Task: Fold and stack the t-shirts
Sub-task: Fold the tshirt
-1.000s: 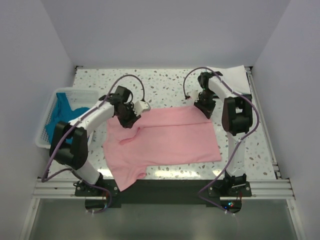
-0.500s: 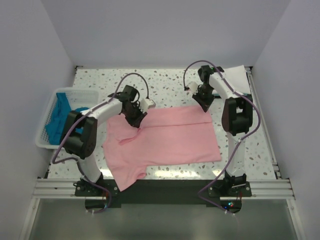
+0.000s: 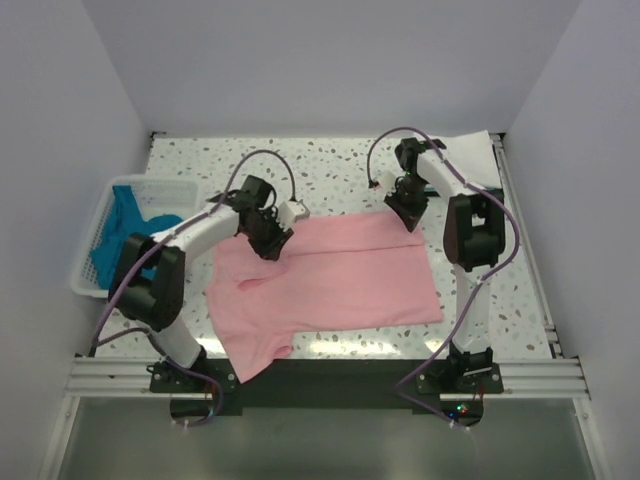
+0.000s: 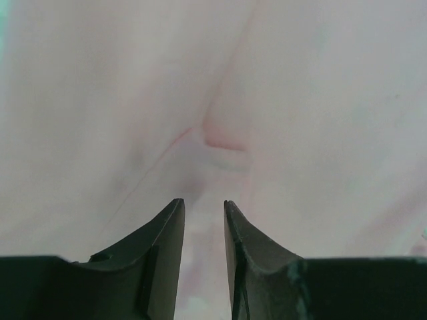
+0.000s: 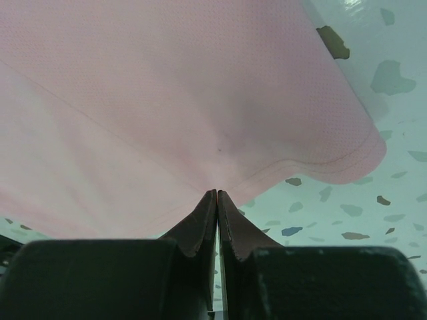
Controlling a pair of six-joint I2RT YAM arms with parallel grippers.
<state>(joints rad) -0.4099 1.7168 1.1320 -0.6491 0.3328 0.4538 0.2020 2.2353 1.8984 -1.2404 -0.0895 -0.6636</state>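
A light pink t-shirt point(image 3: 330, 275) lies spread on the middle of the table. My left gripper point(image 3: 268, 238) is low on its far left part near the collar. In the left wrist view the jaws point(image 4: 201, 203) stand a narrow gap apart with pink cloth point(image 4: 220, 100) between them and a small ridge just ahead. My right gripper point(image 3: 408, 212) is at the shirt's far right corner. In the right wrist view it point(image 5: 217, 193) is shut just above the shirt's hem point(image 5: 200, 100). A white t-shirt point(image 3: 470, 152) lies at the back right. Teal-blue t-shirts point(image 3: 122, 225) sit in the basket.
A white lattice basket point(image 3: 85, 285) stands at the table's left edge. The speckled tabletop point(image 3: 330, 170) shows behind the pink shirt. Grey walls close in the back and both sides. The pink shirt's near left sleeve hangs over the front edge point(image 3: 250, 360).
My left gripper has shifted a little to the right along the shirt's far left edge. My right gripper has edged slightly farther back at the far right corner. The shirt has barely moved.
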